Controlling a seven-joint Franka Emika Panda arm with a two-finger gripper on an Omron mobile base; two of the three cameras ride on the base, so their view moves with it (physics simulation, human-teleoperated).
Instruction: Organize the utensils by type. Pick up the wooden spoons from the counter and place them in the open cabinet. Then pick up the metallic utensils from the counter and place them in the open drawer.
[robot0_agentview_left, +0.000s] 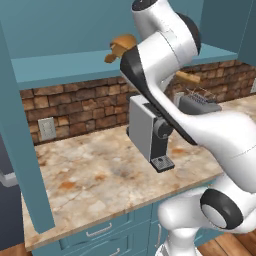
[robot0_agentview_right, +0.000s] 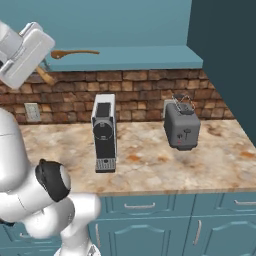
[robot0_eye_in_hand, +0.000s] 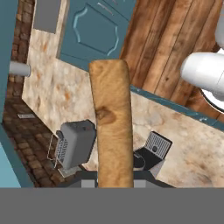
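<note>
My gripper (robot0_eye_in_hand: 113, 183) is shut on the handle of a wooden spoon (robot0_eye_in_hand: 111, 127), which runs straight up the hand view. In the right base view the hand is at the upper left, in front of the cabinet shelf (robot0_agentview_right: 145, 59), and the held spoon (robot0_agentview_right: 45, 76) pokes out beneath it. In the left base view one end of the held spoon (robot0_agentview_left: 187, 77) shows past the arm. A second wooden spoon (robot0_agentview_right: 75, 52) lies flat on the shelf; the left base view shows this second spoon (robot0_agentview_left: 122, 46) too. The counter (robot0_agentview_right: 150, 167) lies below. The metallic utensils and the drawer are out of view.
A coffee machine (robot0_agentview_right: 104, 132) and a grey toaster (robot0_agentview_right: 181, 127) stand on the counter against the brick wall. A teal cabinet side panel (robot0_agentview_left: 22, 165) rises at the left of the left base view. Closed teal drawer fronts (robot0_agentview_right: 140, 206) run under the counter.
</note>
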